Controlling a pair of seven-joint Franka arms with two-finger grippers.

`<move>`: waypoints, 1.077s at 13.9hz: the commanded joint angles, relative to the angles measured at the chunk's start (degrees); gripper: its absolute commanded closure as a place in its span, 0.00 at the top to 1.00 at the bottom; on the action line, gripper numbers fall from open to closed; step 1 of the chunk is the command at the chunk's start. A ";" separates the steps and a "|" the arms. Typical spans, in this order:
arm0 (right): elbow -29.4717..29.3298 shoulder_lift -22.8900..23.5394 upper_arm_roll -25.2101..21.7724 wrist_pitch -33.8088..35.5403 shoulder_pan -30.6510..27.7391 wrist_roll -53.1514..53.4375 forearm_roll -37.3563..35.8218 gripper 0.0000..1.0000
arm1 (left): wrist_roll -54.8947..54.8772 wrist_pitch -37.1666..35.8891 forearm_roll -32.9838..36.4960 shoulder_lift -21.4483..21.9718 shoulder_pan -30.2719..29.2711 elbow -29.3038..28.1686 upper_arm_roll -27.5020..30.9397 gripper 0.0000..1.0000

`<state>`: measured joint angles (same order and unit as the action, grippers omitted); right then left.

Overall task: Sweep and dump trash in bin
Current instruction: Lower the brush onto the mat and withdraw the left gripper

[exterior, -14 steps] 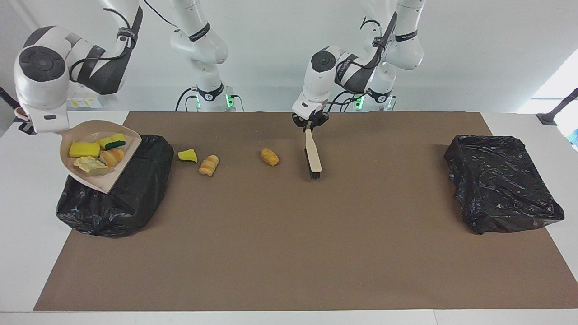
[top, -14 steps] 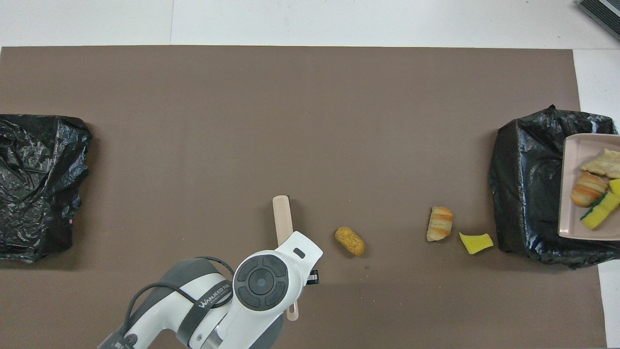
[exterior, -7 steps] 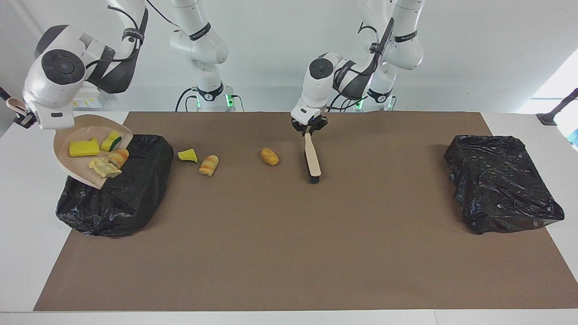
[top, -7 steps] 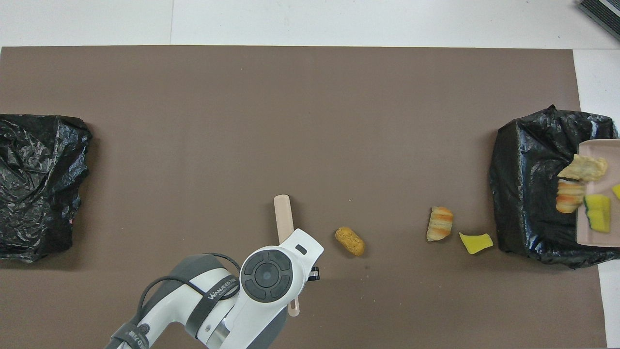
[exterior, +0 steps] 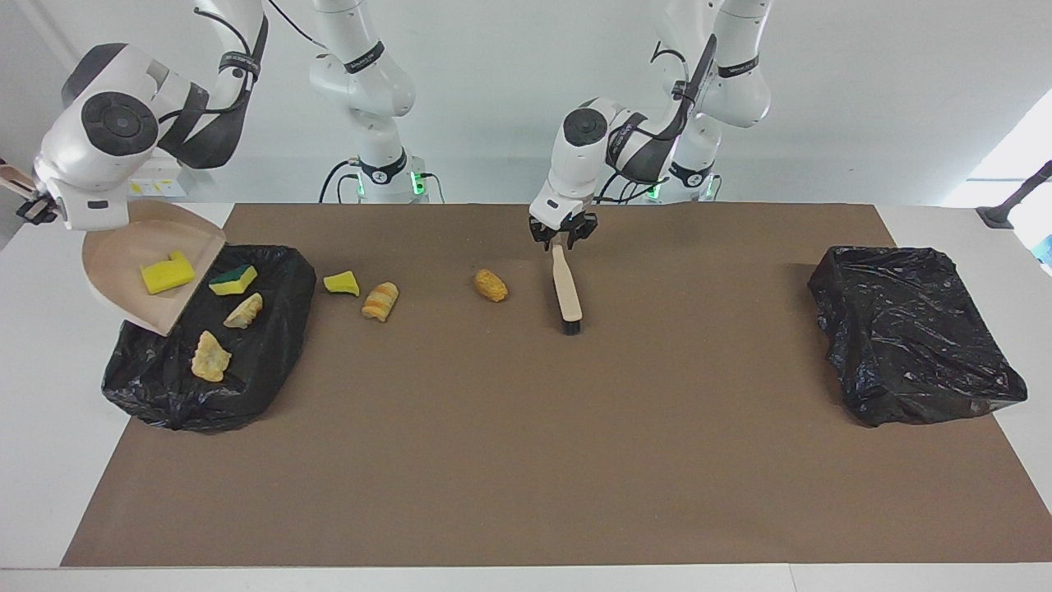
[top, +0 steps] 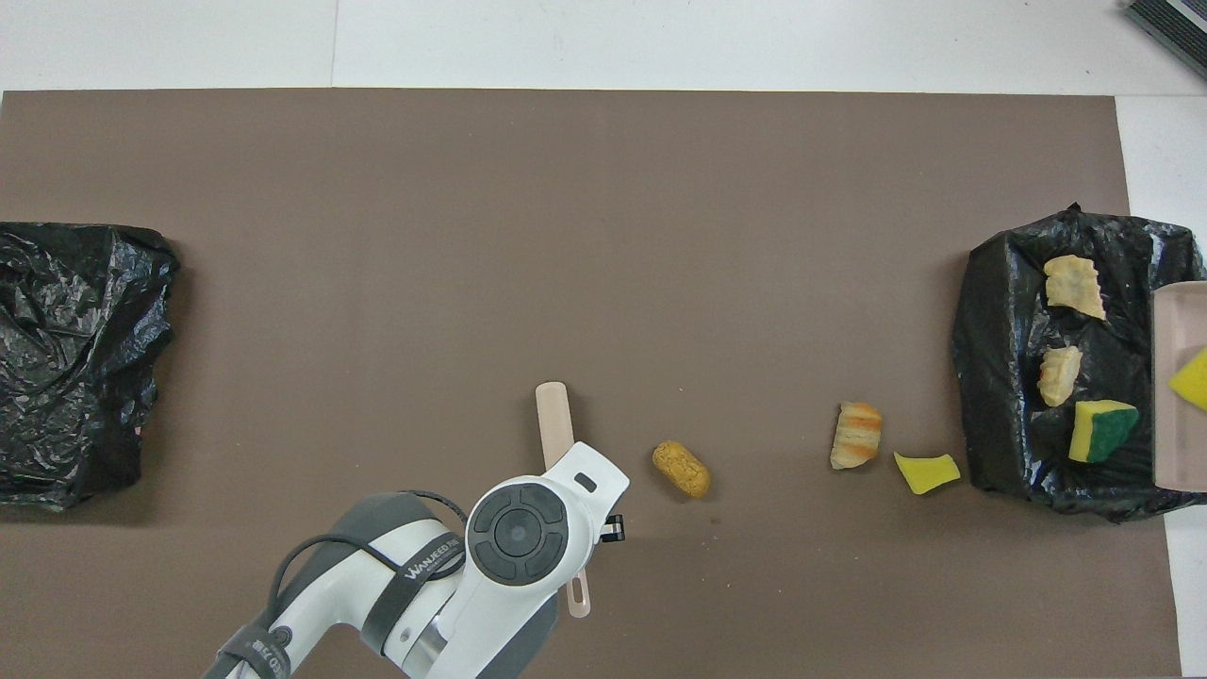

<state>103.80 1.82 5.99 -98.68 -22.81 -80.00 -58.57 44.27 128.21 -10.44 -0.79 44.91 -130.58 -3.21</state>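
Note:
My right gripper (exterior: 31, 205) is shut on the handle of the beige dustpan (exterior: 123, 263), which tilts over the black bin (exterior: 271, 362). One yellow sponge (exterior: 168, 274) is still in the pan. A green-backed sponge (exterior: 233, 280) and two tan lumps (exterior: 210, 357) lie in the bin. On the mat lie a yellow sponge piece (exterior: 341, 284), a striped bread lump (exterior: 380, 301) and an orange lump (exterior: 491, 285). The brush (exterior: 567, 288) rests on the mat, and my left gripper (exterior: 564, 238) stands open over its handle end.
A second black bag-lined bin (exterior: 912, 329) sits at the left arm's end of the brown mat (exterior: 526, 460). In the overhead view my left wrist (top: 519, 538) covers the brush handle.
The dustpan tipped further, and the green-backed sponge and two lumps slid out into the bin. My left gripper opened and let go of the brush handle.

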 commanded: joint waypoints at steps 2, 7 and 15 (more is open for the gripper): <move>1.58 -1.73 0.42 -0.02 0.31 1.95 -3.48 0.00 | -0.32 -0.68 0.15 -0.27 -3.50 0.85 0.66 1.00; 1.40 -3.22 1.04 0.33 3.65 2.39 -10.41 0.00 | -6.80 -6.73 0.86 0.17 -11.41 3.92 1.01 1.00; -0.09 -3.49 1.22 0.51 3.57 1.34 -8.59 0.00 | -30.62 -25.53 0.86 9.83 -28.54 6.30 1.19 1.00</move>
<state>103.66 -0.86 6.77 -98.56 -18.85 -78.96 -67.75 18.58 107.45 -10.22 4.95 20.20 -123.58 -1.51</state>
